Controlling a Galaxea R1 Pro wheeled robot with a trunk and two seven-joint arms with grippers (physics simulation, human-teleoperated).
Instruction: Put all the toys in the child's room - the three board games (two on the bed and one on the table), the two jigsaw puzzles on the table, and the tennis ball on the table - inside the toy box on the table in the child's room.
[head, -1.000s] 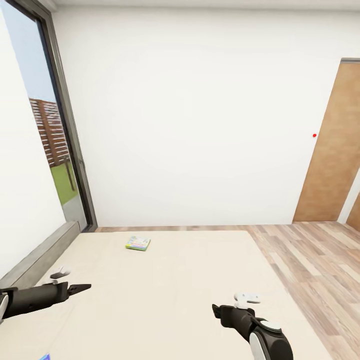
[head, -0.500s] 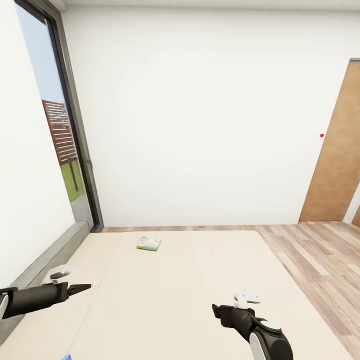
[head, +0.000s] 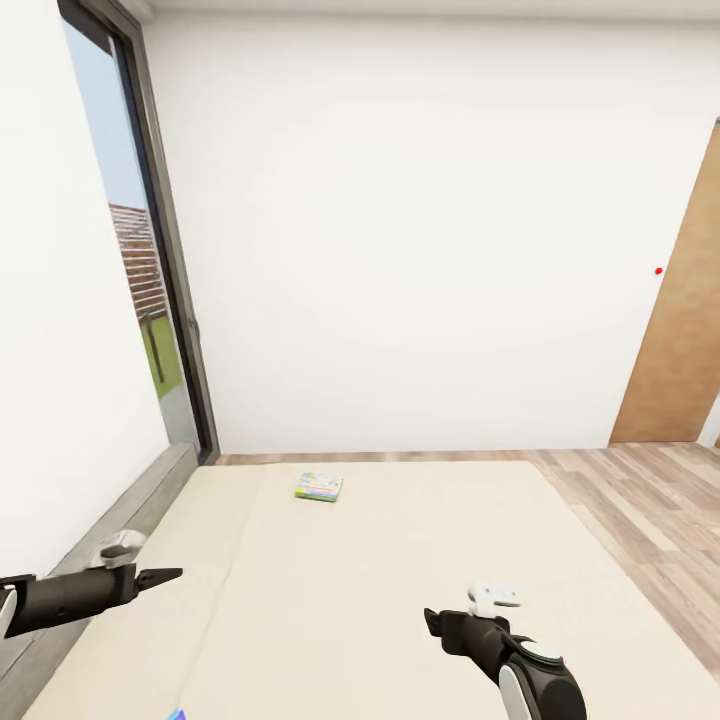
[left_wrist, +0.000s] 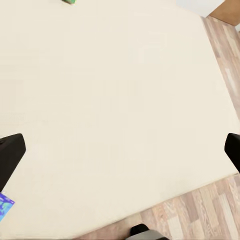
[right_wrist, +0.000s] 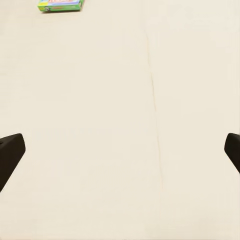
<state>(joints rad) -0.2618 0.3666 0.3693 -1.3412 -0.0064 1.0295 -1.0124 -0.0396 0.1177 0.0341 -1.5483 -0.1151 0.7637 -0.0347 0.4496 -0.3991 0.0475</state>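
Far up the bed (head: 400, 580), near its far edge and toward the headboard side, lies one board game (head: 319, 487), a flat box with a green-edged printed cover, flat on the beige mattress and touching nothing else. A second, blue-covered board game (head: 176, 715) shows as a mere corner at the near edge of the mattress, close below the left arm. Both arms reach out over the mattress: the left gripper (head: 160, 576) hovers near the grey headboard (head: 120, 520), the right gripper (head: 432, 622) over the middle. In the wrist views each pair of jaws stands spread wide, with bare mattress between the tips and nothing held.

By my reading the step in hand is the approach to the bed's games, no pick begun. The far box is well apart from both grippers, so the base likely needs to close in or go round before an arm can come down over it. The blue box is nearer the left arm and may be the easier first pick.
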